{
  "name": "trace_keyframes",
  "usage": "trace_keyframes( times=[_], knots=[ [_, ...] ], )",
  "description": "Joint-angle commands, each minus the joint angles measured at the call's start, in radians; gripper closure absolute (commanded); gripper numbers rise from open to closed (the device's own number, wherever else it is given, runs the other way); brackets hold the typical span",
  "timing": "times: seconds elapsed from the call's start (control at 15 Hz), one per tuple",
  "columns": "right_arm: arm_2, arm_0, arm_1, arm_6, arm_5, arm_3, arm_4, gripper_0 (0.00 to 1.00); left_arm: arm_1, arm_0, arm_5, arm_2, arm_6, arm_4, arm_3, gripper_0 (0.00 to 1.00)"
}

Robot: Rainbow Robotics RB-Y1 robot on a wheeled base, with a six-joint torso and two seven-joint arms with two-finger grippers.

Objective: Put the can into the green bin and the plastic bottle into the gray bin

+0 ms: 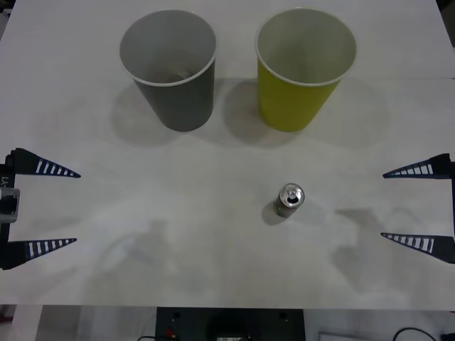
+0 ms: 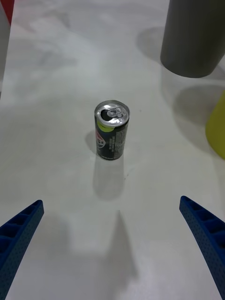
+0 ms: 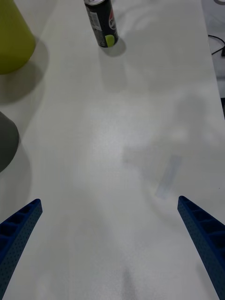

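I see one small dark drink can with a silver top (image 1: 290, 199) standing upright on the white table (image 1: 213, 270), long axis vertical, pull-tab end facing up. It sits right of centre, nearer to me than the cups, closest to the yellow-green one and well apart from it. In the right wrist view the can (image 2: 111, 130) shows its tab opening and part of a round logo on the side; in the left wrist view the can (image 3: 101, 23) is partly cut off by the frame edge, a yellow-green patch low on its wall.

Count: one can, two cups. The large dark gray tapered paper cup (image 1: 170, 67) stands upright slightly left of centre, mouth up. The large yellow-green tapered paper cup (image 1: 302, 67) stands upright slightly right of centre, mouth up. The cups are side by side, near each other, not touching.

My left gripper (image 1: 55, 207) is at the left table edge, fingers spread wide, holding nothing. My right gripper (image 1: 405, 206) is at the right edge, fingers also spread wide, empty, with the can between it and table centre, apart from both fingers.
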Motion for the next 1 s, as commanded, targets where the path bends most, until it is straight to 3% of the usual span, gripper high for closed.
trace_keyframes(
  times=[0.07,0.33,0.67,1.0],
  knots=[
    [0.042,-0.017,0.011,0.091,0.0,0.069,-0.049,0.0,0.0,0.0,0.0,0.0,0.0,0.0,0.0,0.0],
    [0.099,-0.06,0.072,0.183,0.0,0.169,-0.089,0.0,0.0,0.0,0.0,0.0,0.0,0.0,0.0,0.0],
    [0.224,-0.138,0.118,0.284,-0.001,0.323,-0.202,0.0,0.0,0.0,0.0,0.0,0.0,0.0,0.0,0.0],
    [0.26,-0.197,0.209,0.312,-0.017,0.439,-0.207,0.0,0.0,0.0,0.0,0.0,0.0,0.0,0.0,0.0]
  ],
)
